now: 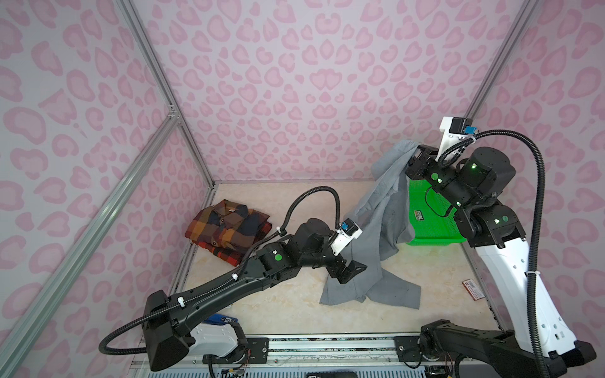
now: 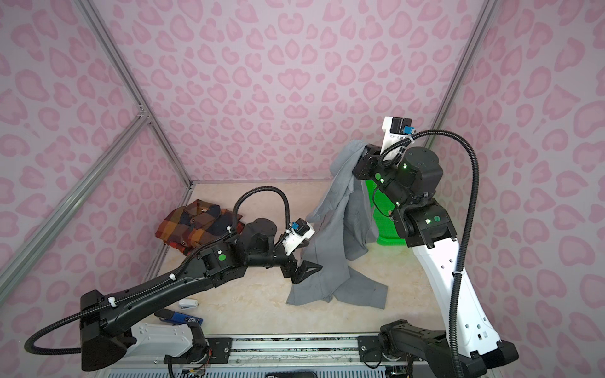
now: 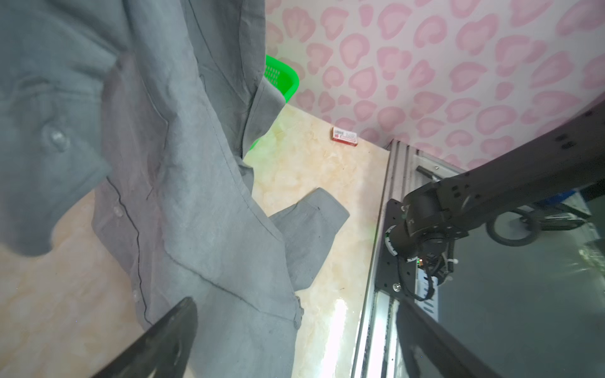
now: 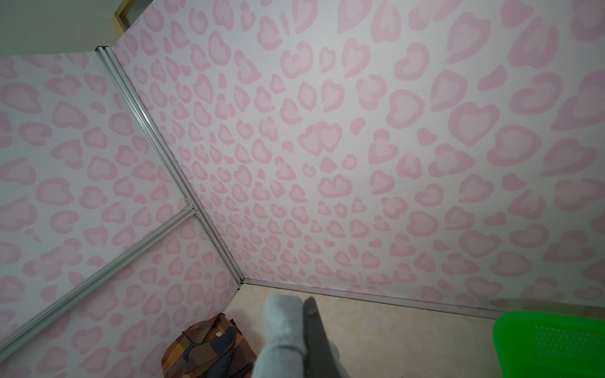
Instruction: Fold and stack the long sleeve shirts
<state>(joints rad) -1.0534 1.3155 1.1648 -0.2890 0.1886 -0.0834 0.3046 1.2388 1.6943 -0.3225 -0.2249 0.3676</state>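
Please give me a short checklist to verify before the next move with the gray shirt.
1. Grip of the right gripper on the gray shirt: ok.
2. Jaws of the left gripper open: ok.
3. Cloth between those jaws: cannot tell.
4. Shirt flat on the table: not ok, it hangs bunched, only its lower end lies there.
5. The plaid shirt folded, apart from the gray one: ok.

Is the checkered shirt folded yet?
Folded. The plaid shirt lies as a small, layered bundle, with no sleeves sticking out.
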